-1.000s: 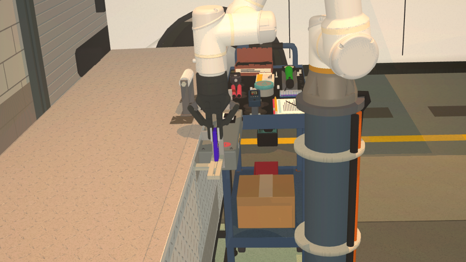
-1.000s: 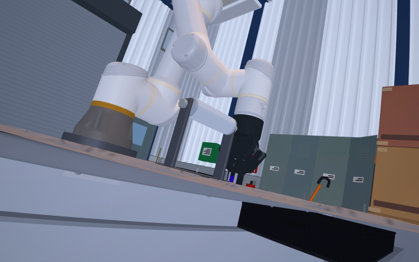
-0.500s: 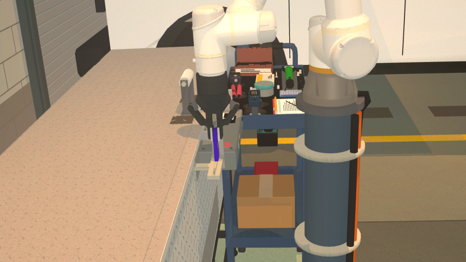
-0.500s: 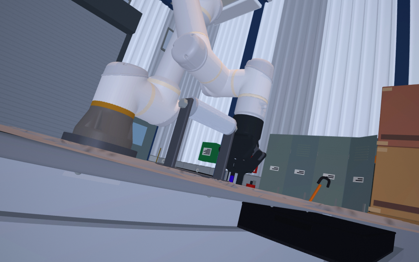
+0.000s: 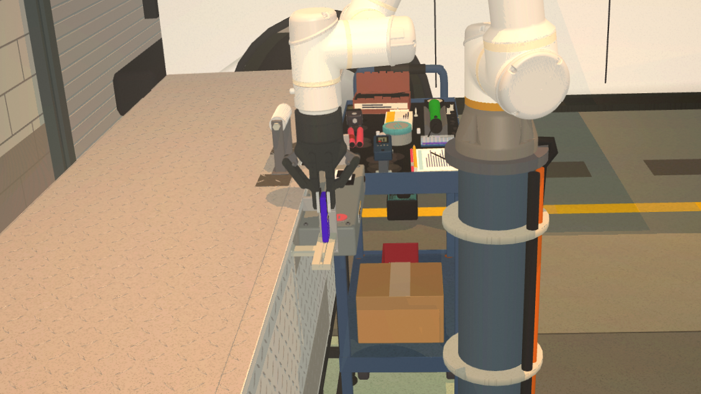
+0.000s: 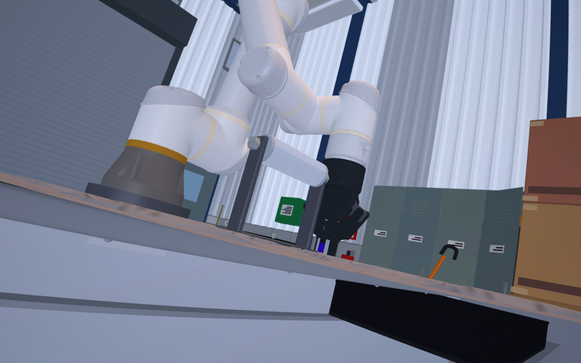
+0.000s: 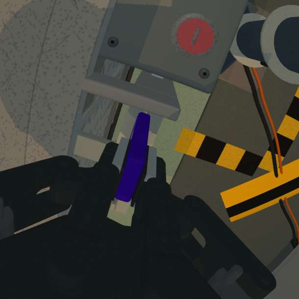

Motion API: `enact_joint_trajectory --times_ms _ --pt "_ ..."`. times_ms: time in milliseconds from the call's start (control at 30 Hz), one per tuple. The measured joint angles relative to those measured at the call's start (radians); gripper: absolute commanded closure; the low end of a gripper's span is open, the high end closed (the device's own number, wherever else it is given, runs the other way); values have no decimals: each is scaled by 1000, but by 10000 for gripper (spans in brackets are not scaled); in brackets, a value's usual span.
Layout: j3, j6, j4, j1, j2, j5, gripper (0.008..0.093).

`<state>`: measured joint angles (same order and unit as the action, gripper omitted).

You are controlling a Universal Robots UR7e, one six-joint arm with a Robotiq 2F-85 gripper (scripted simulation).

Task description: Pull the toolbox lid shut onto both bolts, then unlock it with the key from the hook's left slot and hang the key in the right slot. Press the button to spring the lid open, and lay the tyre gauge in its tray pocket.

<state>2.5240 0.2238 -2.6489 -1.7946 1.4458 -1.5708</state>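
My gripper (image 5: 324,196) (image 7: 134,159) (image 6: 325,246) hangs over the bench's right edge, pointing down at the pale wooden hook bracket (image 5: 321,254) fixed to the bench side. A blue key (image 5: 324,216) (image 7: 135,157) stands upright between the fingers, its lower end reaching down to the bracket's slots. The grey lock box (image 7: 156,41) sits just beside it, with its red keyhole disc (image 7: 195,36) (image 5: 341,216) facing up and a grey ledge (image 7: 131,94) below. The toolbox handle frame (image 6: 278,188) (image 5: 280,139) stands on the bench behind my wrist. The gripper is closed on the blue key.
Behind the work stands a blue cart (image 5: 399,161) loaded with tools and a clipboard, with a cardboard box (image 5: 399,301) on its lower shelf. The arm's blue pedestal (image 5: 495,274) rises to the right. Perforated panelling (image 5: 294,323) covers the bench side below the hook.
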Motion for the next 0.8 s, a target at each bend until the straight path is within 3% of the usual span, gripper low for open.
enact_joint_trajectory --times_ms 700,800 --pt "0 0 0 0 0 0 434" --pt "0 0 0 0 0 0 434"
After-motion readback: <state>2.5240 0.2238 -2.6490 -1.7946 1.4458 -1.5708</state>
